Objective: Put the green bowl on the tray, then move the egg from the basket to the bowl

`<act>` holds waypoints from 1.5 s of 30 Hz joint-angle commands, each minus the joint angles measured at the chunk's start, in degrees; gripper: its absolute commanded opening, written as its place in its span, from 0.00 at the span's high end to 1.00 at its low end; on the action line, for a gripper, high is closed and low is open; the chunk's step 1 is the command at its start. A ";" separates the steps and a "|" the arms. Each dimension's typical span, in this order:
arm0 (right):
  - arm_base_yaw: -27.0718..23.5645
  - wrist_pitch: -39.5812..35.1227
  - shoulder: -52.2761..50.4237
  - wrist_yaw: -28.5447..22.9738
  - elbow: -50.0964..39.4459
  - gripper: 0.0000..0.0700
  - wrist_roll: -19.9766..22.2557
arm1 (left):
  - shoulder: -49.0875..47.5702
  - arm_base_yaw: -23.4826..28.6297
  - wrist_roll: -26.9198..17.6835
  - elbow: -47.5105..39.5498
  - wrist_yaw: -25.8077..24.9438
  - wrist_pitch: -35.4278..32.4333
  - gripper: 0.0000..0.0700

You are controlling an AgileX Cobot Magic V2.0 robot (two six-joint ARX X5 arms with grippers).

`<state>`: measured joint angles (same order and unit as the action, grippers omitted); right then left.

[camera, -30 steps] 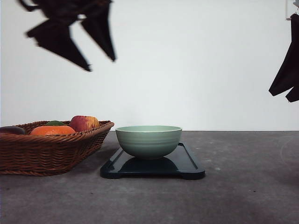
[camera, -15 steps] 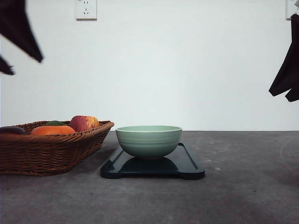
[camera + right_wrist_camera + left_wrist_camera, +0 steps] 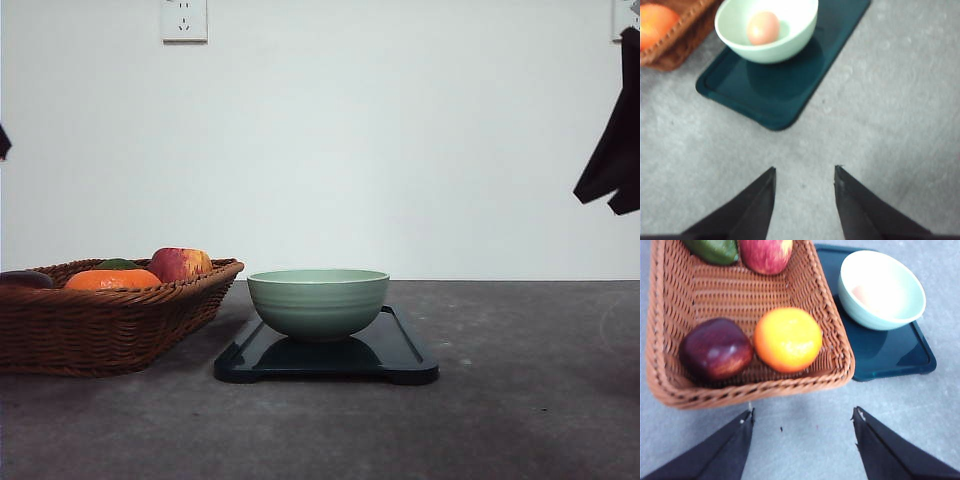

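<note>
Left claw point(image 3: 802, 415) has swung up and out past the basket point(image 3: 150, 310), fingers apart, empty. Bowl point(image 3: 318, 302) sits on the tray point(image 3: 405, 355), egg point(image 3: 763, 28) inside. Right claw point(image 3: 804, 172) hangs apart too. Looks finished!

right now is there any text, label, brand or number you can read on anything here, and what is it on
None: no readable text in any view.
The green bowl, tray, basket and the egg carry no print or label.
The wall socket in the front view shows only slots, no legible marking.
</note>
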<state>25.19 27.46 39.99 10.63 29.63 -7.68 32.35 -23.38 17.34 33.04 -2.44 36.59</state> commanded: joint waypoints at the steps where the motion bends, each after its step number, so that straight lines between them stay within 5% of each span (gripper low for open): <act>1: 0.46 -0.39 0.28 0.02 0.31 0.68 0.61 | -0.15 -0.17 0.22 0.33 0.04 0.26 0.49; 2: 0.46 -0.33 0.28 0.05 0.31 0.85 0.60 | -0.45 -0.17 0.17 0.33 0.04 0.71 0.75; 3: 0.46 -0.39 0.28 0.01 0.31 0.94 0.58 | -0.68 -0.17 0.21 0.33 0.04 1.09 0.90; 6: 0.47 -0.79 0.28 0.30 0.31 0.98 0.56 | -1.11 -0.20 0.30 0.33 -0.05 1.63 1.00; 23: 0.50 -1.89 0.28 0.24 0.31 0.98 0.61 | -1.90 0.29 -1.08 0.33 0.10 1.43 1.00; 28: 0.50 -1.90 0.28 0.24 0.31 0.98 0.61 | -5.09 4.89 -4.13 -0.52 0.17 -0.73 1.00; 36: 0.50 -1.88 0.28 0.24 0.31 0.98 0.63 | -17.09 14.54 -15.22 -12.55 0.09 -17.29 1.00; 45: 0.50 -1.90 0.28 0.24 0.31 0.98 0.61 | -27.46 21.11 -15.28 -25.53 -0.79 -19.94 1.00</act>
<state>25.34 26.20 39.99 10.83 29.63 -7.49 5.22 -2.44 2.68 7.62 -3.05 17.67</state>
